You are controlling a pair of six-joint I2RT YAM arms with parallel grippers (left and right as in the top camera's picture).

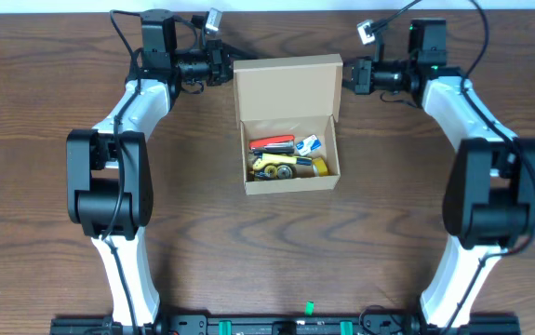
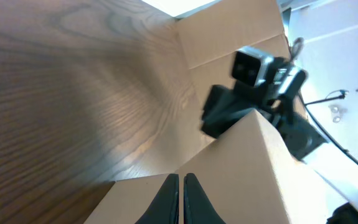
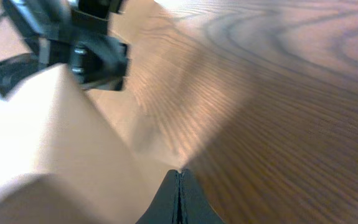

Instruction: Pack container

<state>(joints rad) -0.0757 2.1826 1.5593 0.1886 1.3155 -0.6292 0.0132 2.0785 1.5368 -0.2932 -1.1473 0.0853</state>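
Note:
The container (image 1: pixel 290 179), a tan cardboard box, sits open at the table's middle with its lid (image 1: pixel 286 88) raised toward the back. Inside lie small items: a red tool (image 1: pixel 272 144), a yellow piece (image 1: pixel 269 166) and a blue-and-white packet (image 1: pixel 310 144). My left gripper (image 1: pixel 226 71) is shut at the lid's left edge. In the left wrist view its tips (image 2: pixel 181 177) rest against the cardboard (image 2: pixel 247 168). My right gripper (image 1: pixel 349 75) is shut at the lid's right edge, its tips (image 3: pixel 179 172) against the cardboard (image 3: pixel 54 149). Nothing shows between either pair of fingers.
Dark wood table (image 1: pixel 44 112) surrounds the box. Each wrist view shows the opposite arm beyond the lid: the right arm (image 2: pixel 253 93) and the left arm (image 3: pixel 91 43). Cables (image 1: pixel 202 23) trail at the back edge.

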